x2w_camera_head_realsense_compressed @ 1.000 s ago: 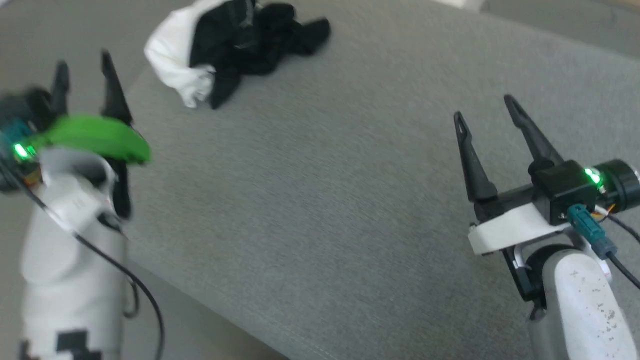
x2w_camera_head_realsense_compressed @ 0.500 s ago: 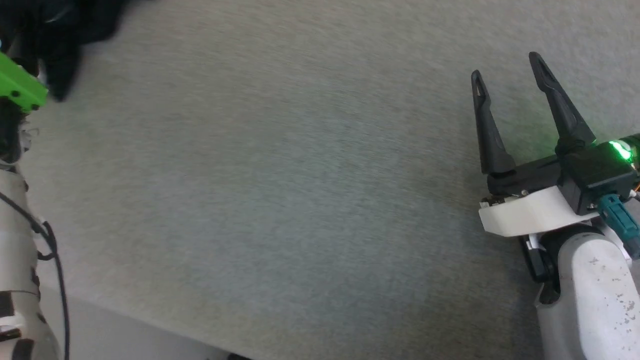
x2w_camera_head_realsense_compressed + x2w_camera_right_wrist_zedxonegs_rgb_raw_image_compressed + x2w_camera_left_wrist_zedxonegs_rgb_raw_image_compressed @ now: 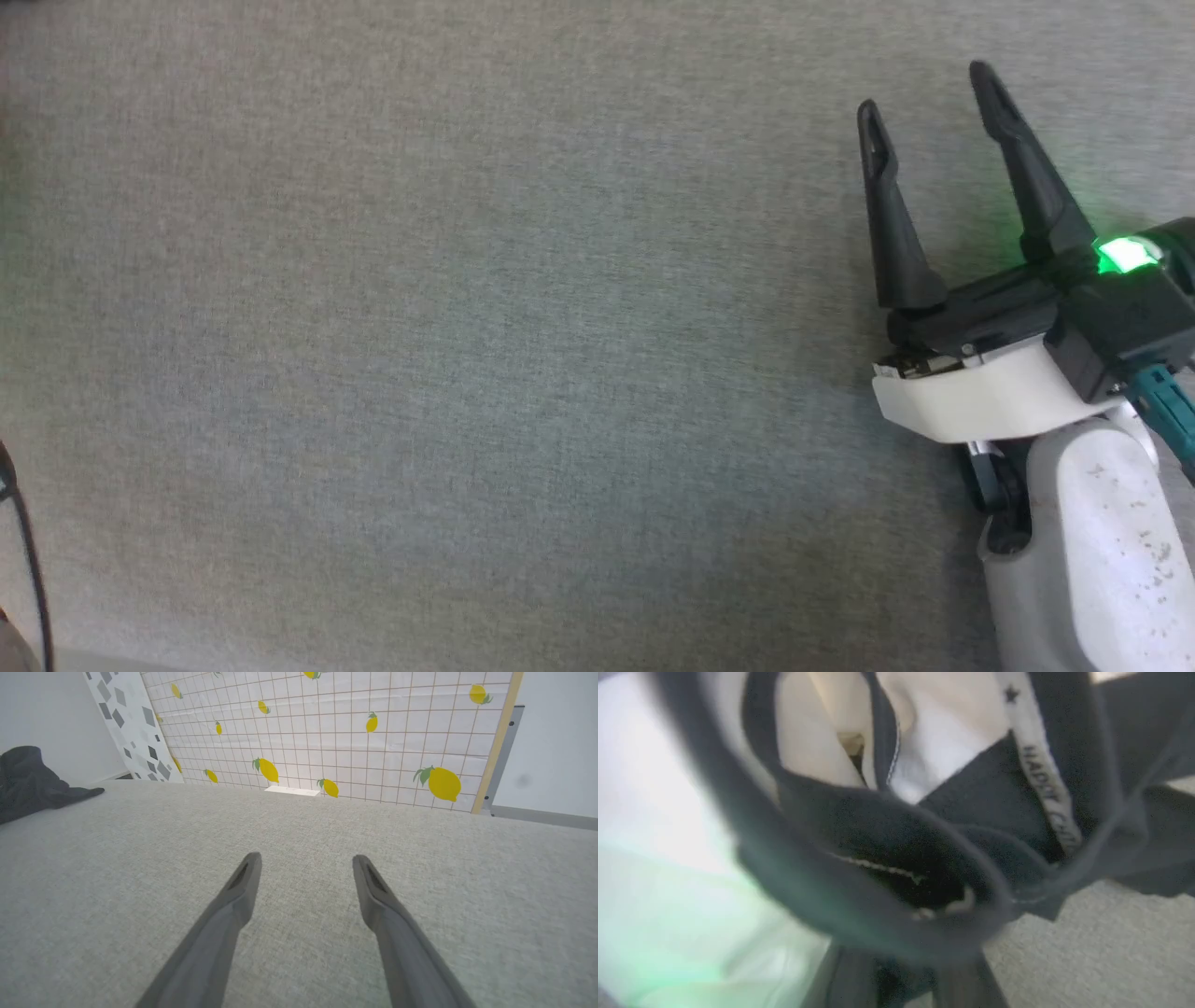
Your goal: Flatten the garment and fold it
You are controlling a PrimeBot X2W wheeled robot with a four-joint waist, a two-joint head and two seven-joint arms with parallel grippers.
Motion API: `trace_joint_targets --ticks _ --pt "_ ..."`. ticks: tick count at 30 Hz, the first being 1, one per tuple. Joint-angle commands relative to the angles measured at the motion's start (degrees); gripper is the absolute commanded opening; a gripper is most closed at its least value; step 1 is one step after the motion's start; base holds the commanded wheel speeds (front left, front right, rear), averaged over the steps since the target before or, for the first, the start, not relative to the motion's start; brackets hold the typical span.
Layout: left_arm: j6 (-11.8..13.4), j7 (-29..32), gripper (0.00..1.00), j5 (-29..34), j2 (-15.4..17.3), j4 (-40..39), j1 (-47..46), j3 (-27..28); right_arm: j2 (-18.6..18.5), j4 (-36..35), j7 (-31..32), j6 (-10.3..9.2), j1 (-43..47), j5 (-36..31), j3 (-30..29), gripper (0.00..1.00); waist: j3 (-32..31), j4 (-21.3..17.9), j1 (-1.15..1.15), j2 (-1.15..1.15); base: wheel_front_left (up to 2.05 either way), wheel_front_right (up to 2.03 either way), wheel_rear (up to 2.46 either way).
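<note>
Your left claw (image 3: 903, 973) had reached the shirt (image 3: 878, 849), grip impossible to tell; your right claw (image 3: 925, 89) hovered wide open, empty, at three o'clock.

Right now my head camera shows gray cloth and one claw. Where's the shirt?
Observer: The garment sits bunched up close in the left wrist view, black folds over white.
Operator: Is it grabbed?
Observer: Fabric crowds the left gripper; too blurry to tell.
Operator: Anything else?
Observer: In the right wrist view a black part of it lies at the far left, apart from the open right gripper.
</note>
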Motion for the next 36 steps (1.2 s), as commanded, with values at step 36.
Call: trace_joint_targets --ticks 36 --pt "-6.6 3.8 0.00 1.7 -12.5 -27.7 4.4 -33.1 -0.9 13.7 -6.2 -0.11 15.5 12.1 -5.7 1.00 -36.1 -18.9 0.00 0.64 0.00 0.00 0.00"
